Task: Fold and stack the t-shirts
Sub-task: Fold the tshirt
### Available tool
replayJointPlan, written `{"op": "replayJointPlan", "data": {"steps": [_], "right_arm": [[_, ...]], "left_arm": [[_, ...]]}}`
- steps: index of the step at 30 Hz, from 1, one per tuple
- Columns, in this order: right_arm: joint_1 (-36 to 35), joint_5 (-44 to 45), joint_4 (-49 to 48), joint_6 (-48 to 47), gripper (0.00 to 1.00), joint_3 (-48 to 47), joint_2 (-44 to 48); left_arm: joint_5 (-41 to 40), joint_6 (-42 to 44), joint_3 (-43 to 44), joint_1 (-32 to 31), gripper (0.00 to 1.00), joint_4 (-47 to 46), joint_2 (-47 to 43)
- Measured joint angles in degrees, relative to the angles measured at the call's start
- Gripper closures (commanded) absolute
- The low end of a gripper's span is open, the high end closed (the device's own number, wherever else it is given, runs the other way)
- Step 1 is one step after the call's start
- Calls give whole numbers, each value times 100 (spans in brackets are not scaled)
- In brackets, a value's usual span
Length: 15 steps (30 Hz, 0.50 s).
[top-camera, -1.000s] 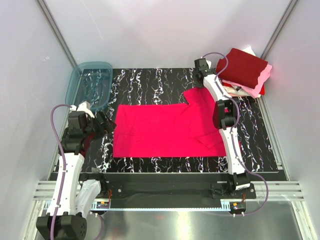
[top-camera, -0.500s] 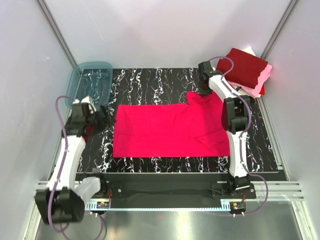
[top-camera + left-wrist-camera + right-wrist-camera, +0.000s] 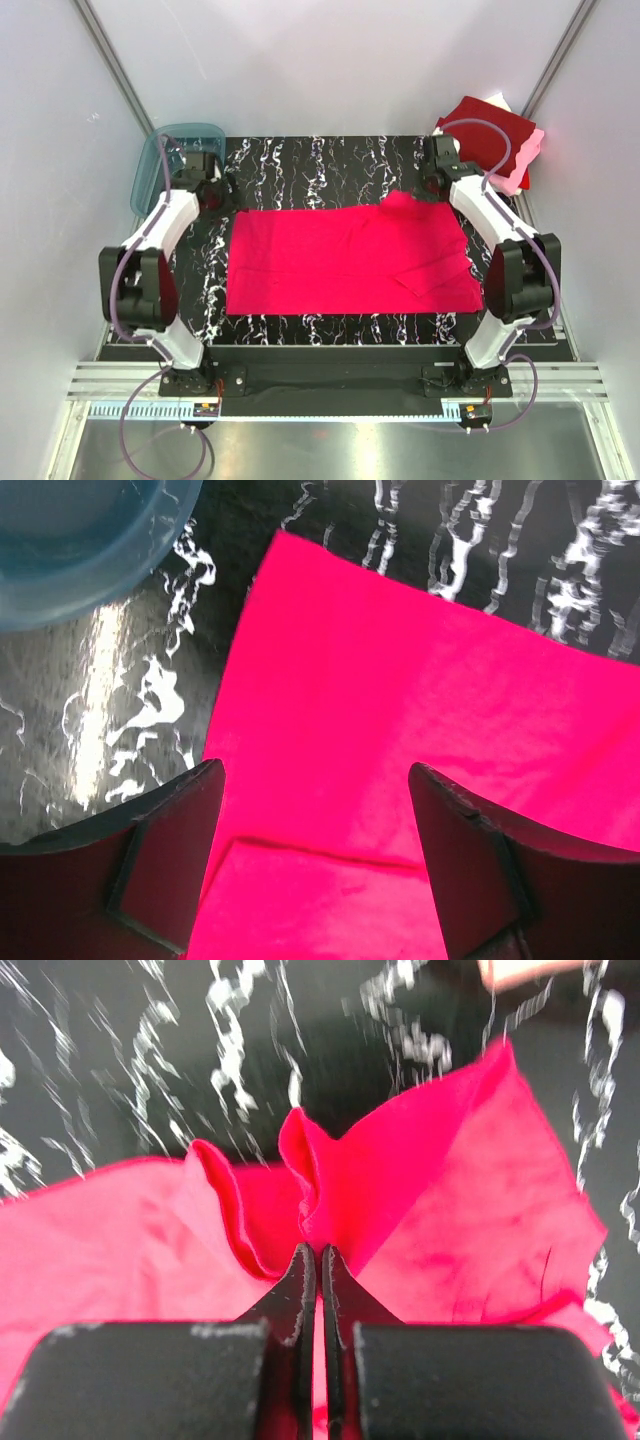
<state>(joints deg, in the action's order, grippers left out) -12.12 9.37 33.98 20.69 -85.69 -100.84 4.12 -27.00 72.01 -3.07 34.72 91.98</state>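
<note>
Shirt (image 3: 340, 262) lies flat, centred. My right claw (image 3: 312, 1252) pinches a bunched fold at its far right corner; my left claw (image 3: 312, 780) hovers open by the far left corner. First fold, I judge: left must grip next. Stack (image 3: 492, 135) sits beyond.

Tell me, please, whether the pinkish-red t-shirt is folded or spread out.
Mostly spread: the pinkish-red t-shirt lies flat on the table, only its far right corner bunched, pinched in the shut right tool.
</note>
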Motion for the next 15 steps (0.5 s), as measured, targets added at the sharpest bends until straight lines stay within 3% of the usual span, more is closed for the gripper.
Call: {"op": "replayJointPlan", "data": {"steps": [15], "right_arm": [[-11,-612,-511,280,100,1703,1029]], "left_arm": [[-896,-61,1591,-391,30,479,2144]]}}
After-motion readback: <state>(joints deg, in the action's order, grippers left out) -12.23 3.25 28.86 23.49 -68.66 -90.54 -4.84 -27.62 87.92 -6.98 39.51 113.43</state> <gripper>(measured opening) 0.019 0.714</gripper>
